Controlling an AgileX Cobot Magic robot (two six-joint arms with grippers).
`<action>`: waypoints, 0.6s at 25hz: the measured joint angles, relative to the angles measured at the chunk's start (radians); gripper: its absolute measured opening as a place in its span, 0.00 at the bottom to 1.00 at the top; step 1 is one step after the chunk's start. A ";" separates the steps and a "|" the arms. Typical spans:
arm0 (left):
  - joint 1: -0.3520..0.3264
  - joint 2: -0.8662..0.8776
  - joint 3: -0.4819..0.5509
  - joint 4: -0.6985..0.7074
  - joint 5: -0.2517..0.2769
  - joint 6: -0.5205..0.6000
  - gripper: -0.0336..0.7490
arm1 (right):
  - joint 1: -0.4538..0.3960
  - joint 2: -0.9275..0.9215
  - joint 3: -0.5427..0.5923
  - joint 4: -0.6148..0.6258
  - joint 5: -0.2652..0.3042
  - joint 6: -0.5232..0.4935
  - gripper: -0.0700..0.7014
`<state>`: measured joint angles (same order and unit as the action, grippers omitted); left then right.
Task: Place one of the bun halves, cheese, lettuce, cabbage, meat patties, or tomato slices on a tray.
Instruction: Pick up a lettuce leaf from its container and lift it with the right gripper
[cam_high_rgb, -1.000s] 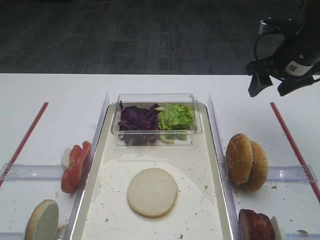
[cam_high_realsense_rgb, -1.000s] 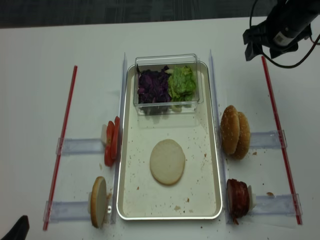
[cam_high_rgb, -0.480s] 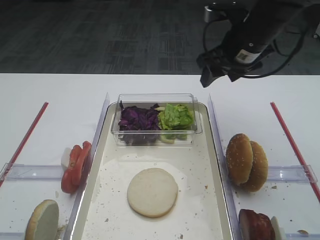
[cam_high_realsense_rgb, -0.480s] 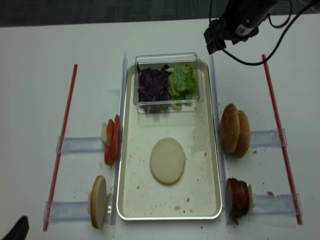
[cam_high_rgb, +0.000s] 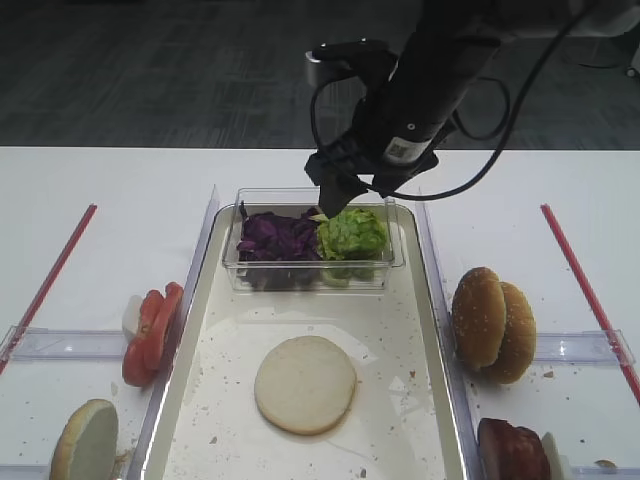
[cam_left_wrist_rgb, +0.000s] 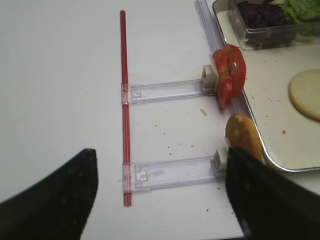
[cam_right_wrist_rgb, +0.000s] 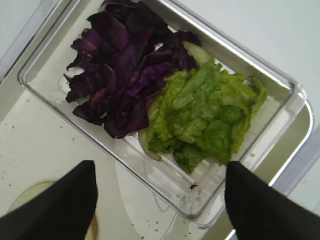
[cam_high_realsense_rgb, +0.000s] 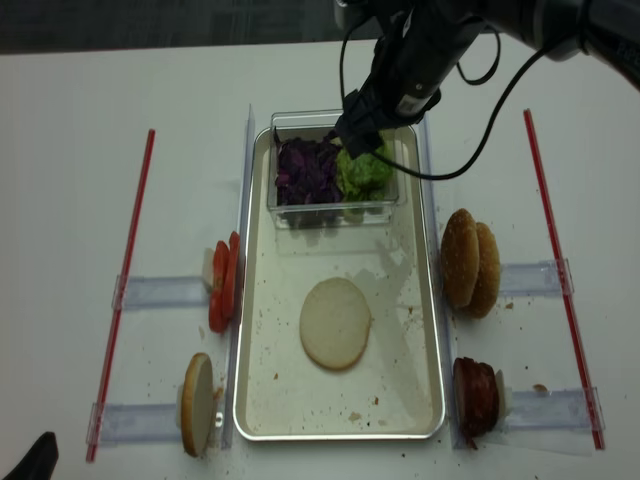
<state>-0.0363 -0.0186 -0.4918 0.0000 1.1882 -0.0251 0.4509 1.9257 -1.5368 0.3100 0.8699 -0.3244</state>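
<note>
My right gripper (cam_high_rgb: 345, 195) (cam_right_wrist_rgb: 160, 200) hangs open and empty just above the lettuce (cam_high_rgb: 352, 232) (cam_right_wrist_rgb: 210, 115). The lettuce lies beside the purple cabbage (cam_high_rgb: 275, 238) (cam_right_wrist_rgb: 125, 75) in a clear box at the far end of the tray (cam_high_rgb: 230, 400). One bun half (cam_high_rgb: 305, 384) lies cut face up in the tray's middle. More bun halves (cam_high_rgb: 492, 322) stand on edge to the right, and another bun half (cam_left_wrist_rgb: 242, 137) at the near left. Tomato slices (cam_high_rgb: 150, 332) stand left of the tray, meat patties (cam_high_rgb: 510, 450) at the near right. My left gripper (cam_left_wrist_rgb: 160, 195) is open over bare table.
The clear plastic box (cam_high_rgb: 390, 262) sits inside the tray's far end. Clear holder rails (cam_left_wrist_rgb: 170, 172) and red strips (cam_high_rgb: 50, 275) (cam_high_rgb: 585, 290) flank the tray on both sides. Crumbs speck the tray and table. The right arm's cable (cam_high_rgb: 500, 130) loops above the box.
My right arm has swung left from above the far right of the table to over the clear box, still open. The food and the left gripper have not moved.
</note>
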 joint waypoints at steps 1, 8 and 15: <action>0.000 0.000 0.000 0.000 0.000 0.000 0.67 | 0.007 0.005 0.000 0.000 0.002 0.000 0.81; 0.000 0.000 0.000 0.000 0.000 0.000 0.67 | 0.010 0.018 0.000 0.000 0.001 0.000 0.81; 0.000 0.000 0.000 0.000 0.000 0.000 0.67 | 0.009 0.018 -0.002 -0.015 -0.023 0.000 0.81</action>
<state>-0.0363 -0.0186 -0.4918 0.0000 1.1882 -0.0251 0.4603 1.9433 -1.5385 0.2948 0.8471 -0.3244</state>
